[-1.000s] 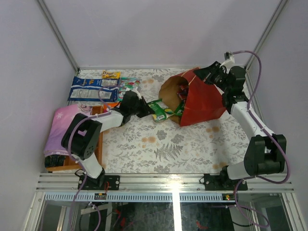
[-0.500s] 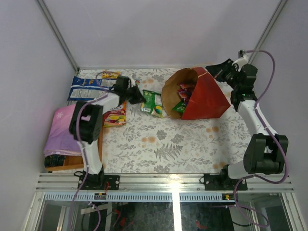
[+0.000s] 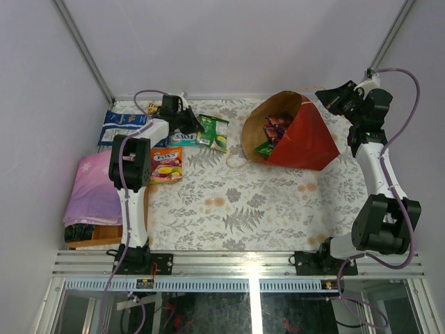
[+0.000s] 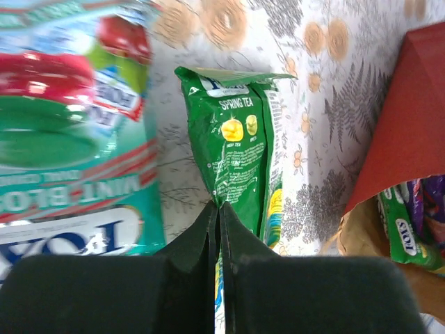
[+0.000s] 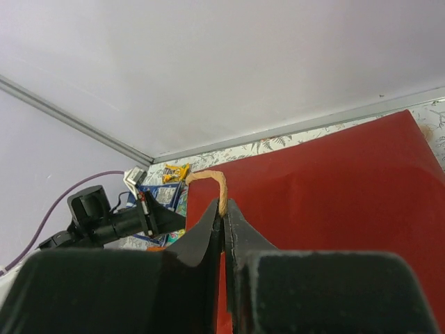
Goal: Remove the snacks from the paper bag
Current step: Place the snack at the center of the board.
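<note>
The red paper bag (image 3: 302,139) lies on its side at the back right, its brown mouth facing left. Several snacks (image 3: 272,133) show inside the mouth, purple and green. My right gripper (image 3: 328,99) is shut on the bag's tan twine handle (image 5: 217,186), above the bag's red side (image 5: 334,188). My left gripper (image 3: 190,126) is shut on the edge of a green snack packet (image 3: 213,132) at the back left; the left wrist view shows that packet (image 4: 240,149) beside a teal packet (image 4: 62,146), with the bag's mouth (image 4: 407,125) to the right.
Blue-and-white packs (image 3: 124,126) and a small yellow packet (image 5: 175,172) lie at the back left. An orange packet (image 3: 165,164) lies in front of them. A pink cloth (image 3: 94,189) rests on a wooden tray (image 3: 144,212) at the left edge.
My left gripper has drawn the green packet from the bag's mouth to the back left. My right gripper has moved right and back with the handle, and the bag has shifted right.
</note>
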Controlling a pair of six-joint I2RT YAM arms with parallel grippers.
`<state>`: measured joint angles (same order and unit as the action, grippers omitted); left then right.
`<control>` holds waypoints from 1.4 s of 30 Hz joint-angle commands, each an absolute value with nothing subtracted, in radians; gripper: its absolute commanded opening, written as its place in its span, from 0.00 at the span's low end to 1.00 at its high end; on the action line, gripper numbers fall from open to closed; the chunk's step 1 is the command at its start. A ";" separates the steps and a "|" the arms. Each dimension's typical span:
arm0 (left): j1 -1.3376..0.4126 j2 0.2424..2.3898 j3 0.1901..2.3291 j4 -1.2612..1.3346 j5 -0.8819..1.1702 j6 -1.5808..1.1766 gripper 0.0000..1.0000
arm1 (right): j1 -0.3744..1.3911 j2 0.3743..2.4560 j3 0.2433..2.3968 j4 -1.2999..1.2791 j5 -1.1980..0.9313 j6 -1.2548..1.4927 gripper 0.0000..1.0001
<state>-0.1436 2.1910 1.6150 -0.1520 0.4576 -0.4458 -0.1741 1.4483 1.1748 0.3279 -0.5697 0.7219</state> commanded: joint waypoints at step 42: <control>-0.159 2.047 1.775 -0.211 0.250 -0.466 1.00 | -0.002 1.434 1.310 0.145 -0.595 0.520 0.00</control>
<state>-0.1425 2.2353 1.8183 -0.2245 0.3286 -0.5358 -0.0227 1.4597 1.2583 0.1669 -0.5774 0.5903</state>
